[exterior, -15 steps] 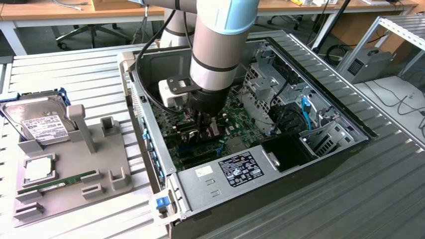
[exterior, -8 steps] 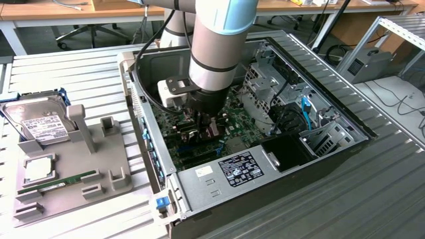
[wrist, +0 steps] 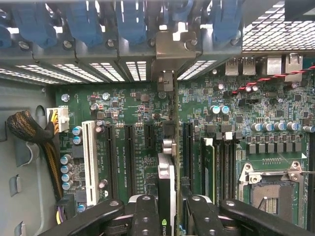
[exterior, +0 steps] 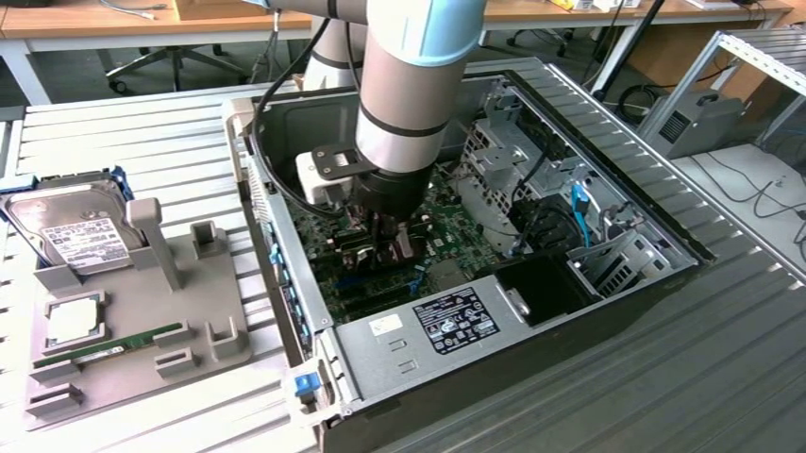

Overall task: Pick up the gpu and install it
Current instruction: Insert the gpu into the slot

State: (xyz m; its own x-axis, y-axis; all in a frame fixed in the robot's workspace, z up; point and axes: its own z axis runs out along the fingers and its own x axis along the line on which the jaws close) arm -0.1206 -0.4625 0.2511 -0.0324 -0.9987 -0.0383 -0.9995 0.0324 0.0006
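ROBOTICS LAB, COMPUTER ASSEMBLY: A Universal Robots arm [exterior: 403, 85] reaches into an open desktop computer case [exterior: 504, 377], its hand [exterior: 381, 253] clasping the gpu [wrist: 166, 177] over the motherboard [wrist: 123, 123]. The worktop [exterior: 139, 142] is built of ribbed aluminium profiles. A grey parts fixture [exterior: 202, 302] carries a hard drive [exterior: 74, 236] and a RAM stick [exterior: 108, 347]. Wooden desks [exterior: 101, 17] and an office chair base [exterior: 158, 61] stand behind.

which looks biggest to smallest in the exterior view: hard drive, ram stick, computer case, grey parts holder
1. computer case
2. grey parts holder
3. hard drive
4. ram stick, long but thin
The holder, drive and stick sit together, so nearness hardly skews them.
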